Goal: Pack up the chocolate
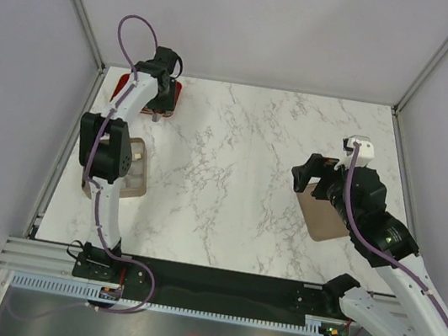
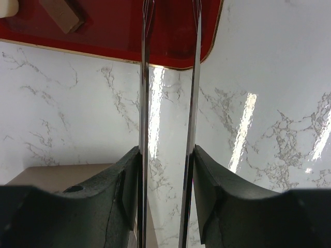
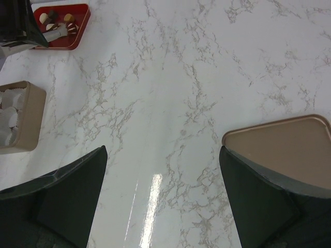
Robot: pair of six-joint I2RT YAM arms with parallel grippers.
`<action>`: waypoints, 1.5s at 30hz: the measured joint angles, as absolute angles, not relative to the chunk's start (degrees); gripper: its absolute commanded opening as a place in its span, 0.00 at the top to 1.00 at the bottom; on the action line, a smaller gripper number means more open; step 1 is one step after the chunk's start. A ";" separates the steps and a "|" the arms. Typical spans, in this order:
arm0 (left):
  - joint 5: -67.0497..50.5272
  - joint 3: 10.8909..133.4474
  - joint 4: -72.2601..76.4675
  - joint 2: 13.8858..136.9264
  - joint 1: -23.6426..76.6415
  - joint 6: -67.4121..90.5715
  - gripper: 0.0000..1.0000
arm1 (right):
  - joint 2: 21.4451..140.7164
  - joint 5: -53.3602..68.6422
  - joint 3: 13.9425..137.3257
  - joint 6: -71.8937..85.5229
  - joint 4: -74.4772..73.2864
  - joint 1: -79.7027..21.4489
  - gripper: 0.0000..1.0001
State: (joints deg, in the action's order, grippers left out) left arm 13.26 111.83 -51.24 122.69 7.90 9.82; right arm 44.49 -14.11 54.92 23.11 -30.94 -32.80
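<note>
On the left fingers [image 2: 116, 201], dark and blunt, two long thin metal blades [image 2: 194, 77]. Stand parallel with a clear gap, marble showing between them lower down, the red tray at the top. Cross the near rim of the red tray [image 2: 119, 41] and run off the top edge of the left wrist view, so cannot tell whether pinching anything at the tips. Seen from the right wrist, end among the chocolate pieces [image 3: 68, 18], too small there to judge contact.

Left of the blades in the left wrist view, a brown piece [image 2: 59, 15] on the tray floor and a cream piece [image 2: 7, 6] at the picture's corner. A handful in all, cream, tan and brown, loosely grouped inside the tray at the far left corner of the desk [image 1: 231, 178].

Nearer along the left edge, under the left arm's elbow, an open tan box [image 1: 139, 176] holding white paper cups [image 3: 11, 111].

Over on the right, the right fingers [image 3: 67, 196] spread wide, only bare marble between them. Hang over the right half of the desk, well apart from tray and box. Beside them the flat tan box lid [image 3: 279, 150], lying on the desk, its near left edge hidden behind one finger in the wrist view. Not touching.
</note>
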 measured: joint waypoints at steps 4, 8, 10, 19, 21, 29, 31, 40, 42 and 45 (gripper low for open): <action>13.39 112.97 -50.57 123.79 7.90 9.04 0.50 | 44.49 -14.50 54.92 23.09 -30.85 -32.80 0.02; 13.61 113.51 -50.24 124.49 7.90 8.54 0.50 | 44.29 -15.18 54.89 23.07 -30.87 -32.80 0.02; 13.63 113.54 -50.19 124.68 7.90 8.45 0.50 | 44.01 -15.40 54.89 23.05 -30.85 -32.80 0.02; 13.67 113.54 -50.15 125.78 7.90 8.08 0.50 | 43.57 -15.57 54.87 23.05 -30.85 -32.80 0.02; 13.67 113.51 -50.17 125.95 7.90 8.01 0.50 | 43.57 -15.57 54.87 23.05 -30.85 -32.80 0.02; 13.63 113.51 -50.39 125.95 7.90 8.01 0.51 | 43.24 -15.57 54.72 23.07 -30.87 -32.80 0.02; 13.47 113.51 -50.61 125.95 7.88 8.03 0.52 | 42.78 -15.57 54.59 23.09 -30.85 -32.80 0.02; 13.04 113.51 -51.51 125.95 7.73 8.03 0.55 | 42.04 -15.94 54.41 22.85 -31.05 -32.80 0.02; 12.93 113.51 -52.05 125.95 7.62 8.03 0.57 | 42.00 -16.21 54.41 22.85 -31.11 -32.80 0.02; 12.88 113.62 -52.88 125.93 7.57 8.05 0.59 | 41.82 -16.36 54.41 22.90 -31.31 -32.80 0.02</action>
